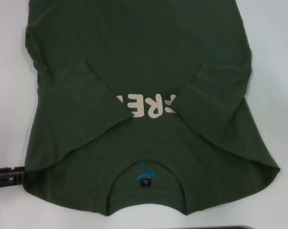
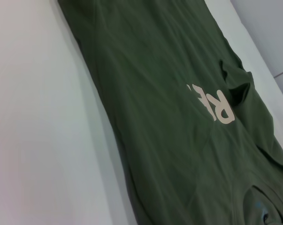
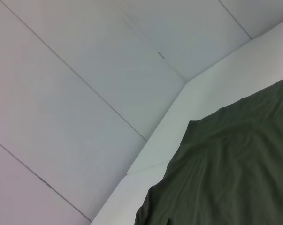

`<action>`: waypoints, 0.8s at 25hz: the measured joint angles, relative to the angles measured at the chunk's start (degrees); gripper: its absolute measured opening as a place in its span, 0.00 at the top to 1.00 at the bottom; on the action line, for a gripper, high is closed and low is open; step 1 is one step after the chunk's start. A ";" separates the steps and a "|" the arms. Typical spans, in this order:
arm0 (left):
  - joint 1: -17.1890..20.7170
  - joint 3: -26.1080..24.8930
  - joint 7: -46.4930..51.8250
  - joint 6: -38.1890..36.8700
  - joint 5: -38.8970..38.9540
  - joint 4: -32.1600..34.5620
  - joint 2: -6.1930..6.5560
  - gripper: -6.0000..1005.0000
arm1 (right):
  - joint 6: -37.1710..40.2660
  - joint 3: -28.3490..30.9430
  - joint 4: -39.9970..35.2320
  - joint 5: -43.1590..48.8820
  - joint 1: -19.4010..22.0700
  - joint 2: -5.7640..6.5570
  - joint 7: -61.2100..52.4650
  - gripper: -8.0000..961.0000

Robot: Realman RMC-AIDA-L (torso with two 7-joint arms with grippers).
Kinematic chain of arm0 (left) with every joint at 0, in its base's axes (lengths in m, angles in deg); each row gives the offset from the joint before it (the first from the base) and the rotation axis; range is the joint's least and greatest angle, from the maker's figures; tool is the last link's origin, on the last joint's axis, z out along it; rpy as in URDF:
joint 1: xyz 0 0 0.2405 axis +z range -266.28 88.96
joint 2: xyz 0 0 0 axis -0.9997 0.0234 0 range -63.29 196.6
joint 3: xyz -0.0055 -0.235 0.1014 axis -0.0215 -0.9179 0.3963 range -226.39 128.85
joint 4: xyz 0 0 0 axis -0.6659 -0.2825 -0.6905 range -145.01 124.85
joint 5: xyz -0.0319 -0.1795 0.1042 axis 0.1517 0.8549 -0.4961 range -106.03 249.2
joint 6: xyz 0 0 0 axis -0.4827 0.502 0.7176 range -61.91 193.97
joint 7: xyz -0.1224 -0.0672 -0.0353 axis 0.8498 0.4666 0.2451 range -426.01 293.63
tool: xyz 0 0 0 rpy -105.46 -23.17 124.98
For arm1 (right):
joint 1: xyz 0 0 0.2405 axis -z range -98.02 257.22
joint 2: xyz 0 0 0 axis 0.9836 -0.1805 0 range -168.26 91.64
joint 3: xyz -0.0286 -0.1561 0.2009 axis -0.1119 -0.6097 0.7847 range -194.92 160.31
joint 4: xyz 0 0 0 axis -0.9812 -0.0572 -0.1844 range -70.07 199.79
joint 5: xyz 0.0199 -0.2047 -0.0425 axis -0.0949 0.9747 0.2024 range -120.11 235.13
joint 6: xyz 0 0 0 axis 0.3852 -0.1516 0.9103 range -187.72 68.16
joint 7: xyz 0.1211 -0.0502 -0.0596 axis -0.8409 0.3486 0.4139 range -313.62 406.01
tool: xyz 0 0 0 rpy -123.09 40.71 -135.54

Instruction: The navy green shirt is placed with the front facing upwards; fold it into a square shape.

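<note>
The navy green shirt (image 1: 139,71) lies flat on the white table (image 1: 5,71), front up, its ribbed crew neck (image 1: 148,200) nearest the robot and the hem reaching away past the far edge of the head view. Both sleeves are folded in over the chest, so that they cover the ends of the cream lettering (image 1: 146,106) and leave only its middle letters showing. Inside the collar sits a small dark neck label (image 1: 146,182) with blue print above it. The left gripper (image 1: 5,176) shows only as a black piece at the near left of the head view, just beside the shirt's left shoulder edge, perhaps touching it; whether its jaws are spread or pressed together cannot be told. From that gripper's side, the left wrist view looks along the shirt's long edge, with the lettering farther in toward the middle and the collar close by. The right gripper is out of sight; its wrist camera shows a corner of the shirt lying on the table near the table's edge, with pale wall panels (image 3: 85,93) beyond.
</note>
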 joint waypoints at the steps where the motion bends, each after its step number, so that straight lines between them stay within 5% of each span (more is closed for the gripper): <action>1: -0.18 0.04 0.02 0.00 -0.05 0.00 -0.05 0.26 | 0.00 0.06 0.00 0.00 0.03 0.00 0.00 0.32; 20: -1.70 0.06 0.53 -0.32 -1.17 -0.01 -0.17 0.27 | -0.13 0.22 0.00 0.00 0.12 0.02 -0.09 0.32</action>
